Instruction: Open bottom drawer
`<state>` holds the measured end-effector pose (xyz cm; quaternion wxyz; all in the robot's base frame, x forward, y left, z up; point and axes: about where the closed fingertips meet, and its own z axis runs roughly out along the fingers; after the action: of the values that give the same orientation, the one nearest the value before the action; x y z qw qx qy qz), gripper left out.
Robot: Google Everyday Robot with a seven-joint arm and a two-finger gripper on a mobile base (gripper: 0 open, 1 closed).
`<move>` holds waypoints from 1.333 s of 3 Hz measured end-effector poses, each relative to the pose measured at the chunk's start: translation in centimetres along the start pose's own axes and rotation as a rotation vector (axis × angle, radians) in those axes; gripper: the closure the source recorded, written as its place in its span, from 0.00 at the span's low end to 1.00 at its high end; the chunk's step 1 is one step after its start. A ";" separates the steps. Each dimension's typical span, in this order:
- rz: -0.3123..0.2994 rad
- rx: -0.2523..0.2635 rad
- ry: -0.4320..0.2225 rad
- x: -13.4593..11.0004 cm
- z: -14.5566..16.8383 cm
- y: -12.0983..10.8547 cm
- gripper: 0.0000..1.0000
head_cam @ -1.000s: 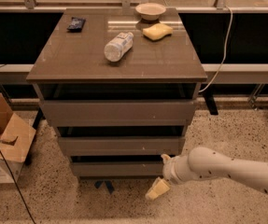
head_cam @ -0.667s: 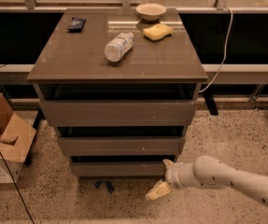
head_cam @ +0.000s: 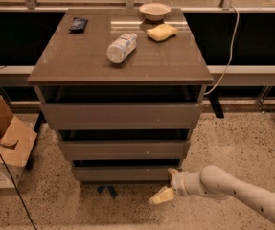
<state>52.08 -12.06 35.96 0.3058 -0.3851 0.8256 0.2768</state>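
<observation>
The bottom drawer (head_cam: 122, 173) is the lowest and shortest of three grey-brown flat fronts in the cabinet, and its front sits in line with the frame. My gripper (head_cam: 167, 184) is at the drawer's lower right corner, on the white arm coming in from the right. Its fingers are spread: the upper fingertip (head_cam: 173, 171) is at the right end of the drawer front, and the cream lower fingertip (head_cam: 161, 196) hangs below it over the floor. It holds nothing.
The middle drawer (head_cam: 122, 149) and top drawer (head_cam: 122, 115) are above. On the cabinet top lie a plastic bottle (head_cam: 121, 47), a yellow sponge (head_cam: 161, 32), a bowl (head_cam: 154, 10) and a dark packet (head_cam: 78, 24). A cardboard box (head_cam: 5, 143) stands on the floor at left.
My arm has dropped a little lower and the gripper has shifted slightly down by the drawer's right corner. The drawer front has not moved.
</observation>
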 end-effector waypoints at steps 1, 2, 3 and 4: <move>0.006 0.002 -0.005 0.1 0.2 -0.3 0.00; 0.018 0.013 -0.006 0.3 0.6 -0.3 0.00; 0.052 0.070 -0.046 0.5 1.7 -1.5 0.00; 0.076 0.112 -0.087 0.5 3.0 -3.3 0.00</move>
<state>55.33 -12.04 32.91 0.3519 -0.3235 0.8395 0.2583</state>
